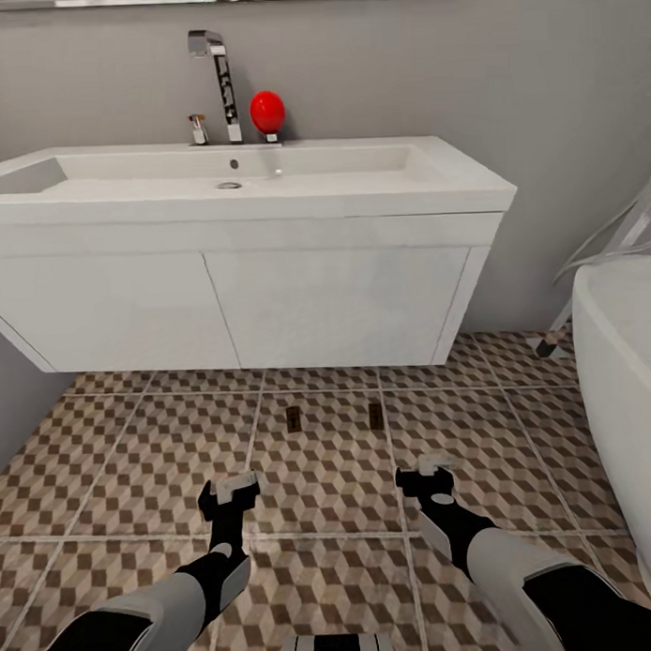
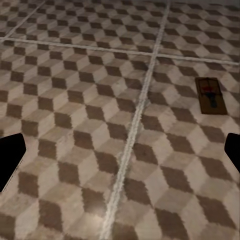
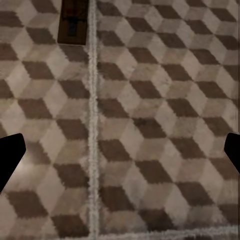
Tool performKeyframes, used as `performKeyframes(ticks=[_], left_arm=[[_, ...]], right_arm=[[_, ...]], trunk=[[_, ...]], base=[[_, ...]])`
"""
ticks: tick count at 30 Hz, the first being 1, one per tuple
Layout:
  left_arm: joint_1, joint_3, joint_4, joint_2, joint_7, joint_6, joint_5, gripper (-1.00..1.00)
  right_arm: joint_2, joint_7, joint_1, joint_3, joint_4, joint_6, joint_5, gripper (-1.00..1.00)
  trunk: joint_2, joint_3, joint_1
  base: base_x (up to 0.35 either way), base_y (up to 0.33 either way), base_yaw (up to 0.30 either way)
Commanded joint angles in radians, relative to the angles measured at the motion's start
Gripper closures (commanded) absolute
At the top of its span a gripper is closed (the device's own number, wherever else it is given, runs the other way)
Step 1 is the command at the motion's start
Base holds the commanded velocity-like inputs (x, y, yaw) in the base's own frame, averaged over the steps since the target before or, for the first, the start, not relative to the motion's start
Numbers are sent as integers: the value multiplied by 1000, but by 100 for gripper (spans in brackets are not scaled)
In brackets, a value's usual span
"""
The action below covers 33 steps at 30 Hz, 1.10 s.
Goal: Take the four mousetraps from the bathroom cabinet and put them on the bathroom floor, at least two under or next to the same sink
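- A home bathroom
- White wall-hung sink (image 1: 264,182) with chrome tap (image 1: 218,80) over a flat-fronted white unit (image 1: 240,305)
- White bathtub (image 1: 627,371) rim beside it
- Cube-patterned tiled floor (image 1: 161,463), plain grey wall (image 1: 504,66)

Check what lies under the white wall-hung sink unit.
Under the white sink unit, patterned tile floor runs into shadow; further back is hidden. Two tan wooden mousetraps lie just in front, not beneath.

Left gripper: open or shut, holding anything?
Open and empty: the left gripper has its dark fingertips far apart, with only patterned floor tiles between them.
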Motion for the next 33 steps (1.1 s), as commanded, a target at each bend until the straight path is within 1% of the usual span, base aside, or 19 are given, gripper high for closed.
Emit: performKeyframes(ticks=[1, 8, 27, 33], left_arm=[[-1, -9, 1, 1, 2, -3, 12, -100], [-1, -9, 0, 5, 3, -2, 19, -100], [-1, -9, 1, 6, 4, -1, 22, -100], [0, -9, 2, 11, 4, 0, 24, -100]], right_arm=[[0, -3, -1, 8, 1, -3, -9, -100], [0, -2, -1, 8, 4, 0, -5, -100], [0, -2, 5, 8, 7, 10, -6, -100], [-1, -3, 9, 8, 43, 10, -5, -100]], trunk=[[0, 3, -1], [2, 30, -4], [6, 104, -12], [7, 127, -15]], base=[[0, 0, 0], [0, 0, 0], [0, 0, 0], [0, 0, 0]])
